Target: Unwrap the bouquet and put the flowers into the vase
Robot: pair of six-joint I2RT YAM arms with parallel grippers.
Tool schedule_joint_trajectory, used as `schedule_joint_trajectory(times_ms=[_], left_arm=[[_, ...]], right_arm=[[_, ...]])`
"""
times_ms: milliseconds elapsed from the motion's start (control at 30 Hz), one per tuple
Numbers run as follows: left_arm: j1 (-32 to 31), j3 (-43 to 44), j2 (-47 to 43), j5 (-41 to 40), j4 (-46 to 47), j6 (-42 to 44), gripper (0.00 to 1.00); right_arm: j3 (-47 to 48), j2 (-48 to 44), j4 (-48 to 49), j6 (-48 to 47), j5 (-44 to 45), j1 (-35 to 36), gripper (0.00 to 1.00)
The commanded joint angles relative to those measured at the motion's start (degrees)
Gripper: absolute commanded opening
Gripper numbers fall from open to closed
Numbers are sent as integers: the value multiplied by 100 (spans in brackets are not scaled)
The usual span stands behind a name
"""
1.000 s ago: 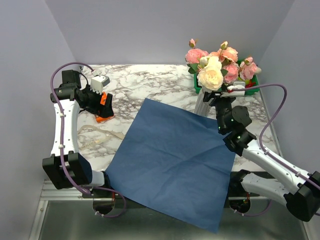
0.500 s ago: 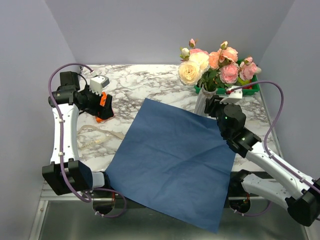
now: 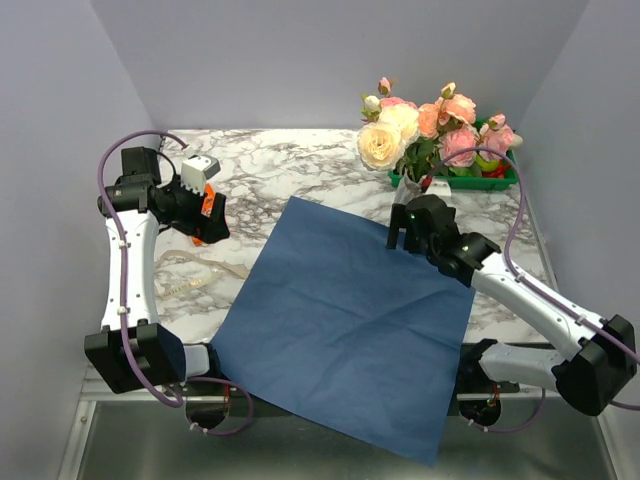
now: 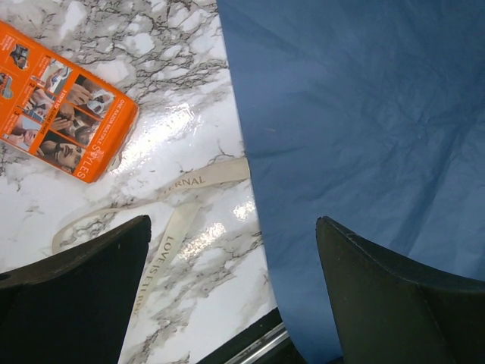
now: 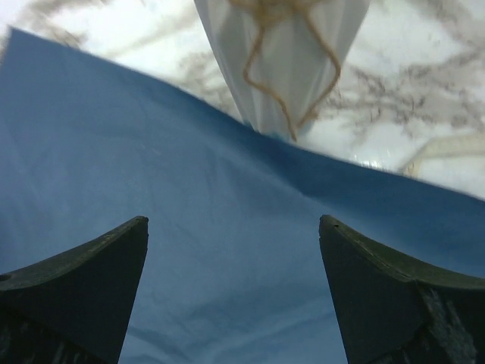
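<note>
The flowers (image 3: pixel 415 130), pink, peach and cream roses, stand with their stems in the whitish vase (image 3: pixel 404 190) at the back right. Beige raffia strands (image 5: pixel 292 83) hang down the front of the vase (image 5: pixel 280 53). The blue paper (image 3: pixel 350 320) lies spread flat in the middle, unwrapped. My right gripper (image 3: pixel 403 238) hovers open over the paper's far edge, just in front of the vase, holding nothing (image 5: pixel 233 220). My left gripper (image 3: pixel 208 222) is open at the left, above the marble beside the paper's edge (image 4: pixel 233 220).
A green crate (image 3: pixel 500 172) with vegetables stands behind the vase. An orange box (image 4: pixel 61 136) and a beige printed ribbon (image 4: pixel 182 205) lie on the marble table (image 3: pixel 300 165) left of the paper (image 4: pixel 364 114). The paper's near corner overhangs the table's front edge.
The right gripper has let go of the flowers, which now stand in the vase. It opened wide and drew back, down towards the paper. The left arm has barely moved.
</note>
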Motion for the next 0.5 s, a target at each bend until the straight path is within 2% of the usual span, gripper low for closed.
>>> schedule_joint_trajectory(times_ms=[0,167,467], left_arm=[[40,-185,-175,154,188,-128,99],[40,-246,-113,84,354,-286,99],[40,-799,-262,-268,1110,-744,99]], right_arm=[[39,-227,-1167,438,-206,-13,100],[-568,-1178,-280,24,-795,-4,100],[-735,-1898,-331,-160,-822,-13,100]])
